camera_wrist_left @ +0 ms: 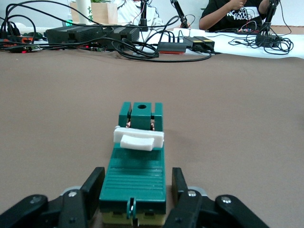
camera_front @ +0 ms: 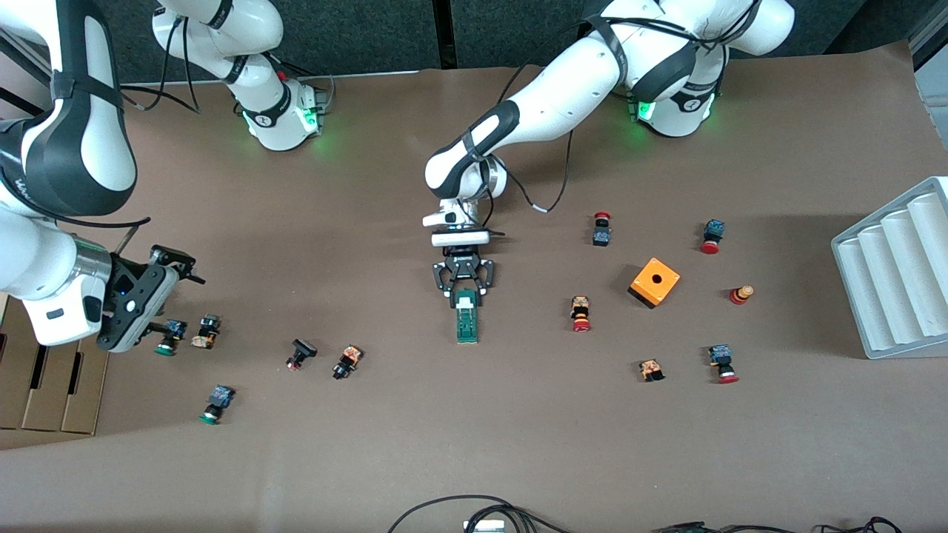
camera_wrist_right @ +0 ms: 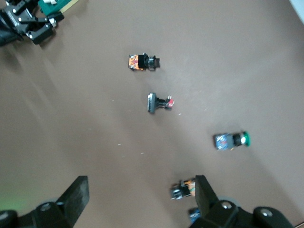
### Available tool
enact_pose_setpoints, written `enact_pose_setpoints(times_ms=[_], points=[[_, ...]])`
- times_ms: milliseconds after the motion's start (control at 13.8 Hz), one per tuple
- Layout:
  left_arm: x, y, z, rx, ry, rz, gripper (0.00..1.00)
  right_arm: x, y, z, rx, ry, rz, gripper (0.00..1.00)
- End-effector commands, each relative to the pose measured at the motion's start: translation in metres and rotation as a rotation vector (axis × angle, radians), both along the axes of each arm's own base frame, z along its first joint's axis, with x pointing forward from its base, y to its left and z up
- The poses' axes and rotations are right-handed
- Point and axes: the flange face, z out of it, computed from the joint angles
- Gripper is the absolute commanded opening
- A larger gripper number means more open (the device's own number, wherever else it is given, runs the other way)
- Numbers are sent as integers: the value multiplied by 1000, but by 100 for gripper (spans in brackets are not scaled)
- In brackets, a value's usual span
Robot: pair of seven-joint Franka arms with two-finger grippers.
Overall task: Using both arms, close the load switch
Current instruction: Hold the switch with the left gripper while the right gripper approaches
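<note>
Cables [camera_front: 474,511] trail over the desk [camera_front: 474,444] edge nearest the front camera; desk is covered in plain brown matte sheet. Load switch [camera_front: 466,320] lies flat mid-desk, white tab [camera_wrist_left: 138,138] up. Left pincer [camera_front: 464,290] is down at its end, fingers [camera_wrist_left: 92,187] closed in on both sides of the green body. Right pincer [camera_front: 159,300] hovers wide open, holding nothing, over push buttons [camera_front: 206,331] toward the right arm's end. Orange box [camera_front: 655,281] and grey ridged tray [camera_front: 892,274] toward the left arm's end. Left wrist view: electronics boxes [camera_wrist_left: 95,33], wiring, seated person [camera_wrist_left: 232,14] past the desk.
</note>
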Motion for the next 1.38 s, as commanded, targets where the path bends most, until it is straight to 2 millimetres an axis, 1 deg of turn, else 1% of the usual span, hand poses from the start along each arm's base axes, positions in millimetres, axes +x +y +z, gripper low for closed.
enact_pose_setpoints(times_ms=[0,72,145,217,362,507,579,652,796,1086,1303], points=[[-18,-5,-22,-18,20,-7,64,10,0,-5,20,-38,69,99],[-22,-7,-22,-18,21,-13,64,11,8,-6,24,-46,84,99],[-28,-9,-24,-16,19,-18,65,12,10,-7,26,-52,89,99],[-27,-8,-23,-10,2,-6,65,13,12,-9,28,-52,92,99],[-27,-5,-25,-16,-8,8,65,15,29,-13,55,-60,111,99],[-29,-3,-26,-9,-8,3,65,15,38,-15,59,-61,125,99],[-30,-2,-27,-7,-9,4,65,14,50,-13,61,-64,142,99],[-28,0,-27,2,-28,18,65,14,58,-12,61,-72,152,99],[-32,7,-32,22,-31,20,63,14,78,-12,63,-94,178,99],[-30,4,-30,15,-33,20,63,18,122,-30,70,-115,232,99],[-31,4,-31,13,-29,18,62,15,166,-44,71,-125,293,99]])
